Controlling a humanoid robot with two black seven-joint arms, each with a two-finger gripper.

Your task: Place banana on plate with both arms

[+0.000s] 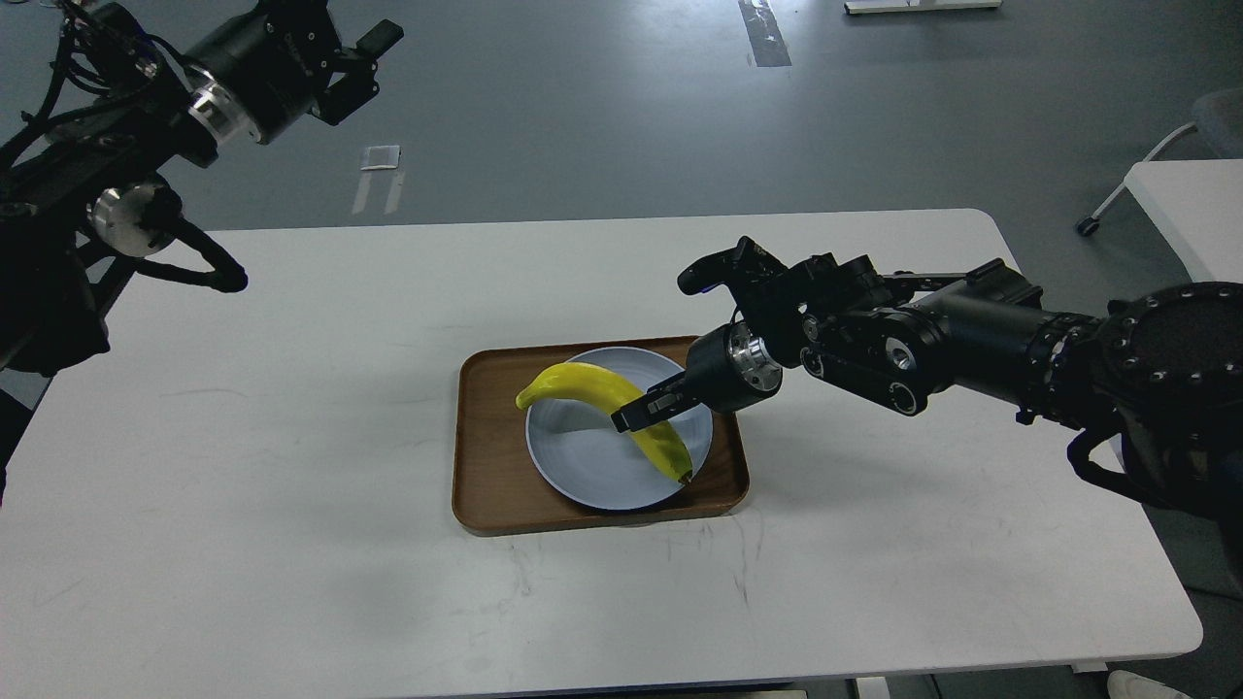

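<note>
- The banana [612, 413] lies across the plate [583, 466], its stem end overhanging the rim toward ten o'clock and its dark tip at the rim toward five o'clock. The plate sits inside a brown tray [486, 456] on the white counter [291, 485].
- My right hand [649, 408] sits over the banana's middle. One finger crosses in front of the fruit; I cannot tell whether the fingers are clamped on it or parted around it.
- If I lift away while the grip is not fully released, I judge the banana could drag toward three o'clock and roll off the rim onto the tray.
- Both ends rest at the plate's edge, so even a slight nudge could tip the fruit off. I would pull straight up.
- My left hand [364, 63] hangs high at eleven o'clock, well apart from everything, its fingers looking spread. I see little risk from it unless I swing it down across the tray.
</note>
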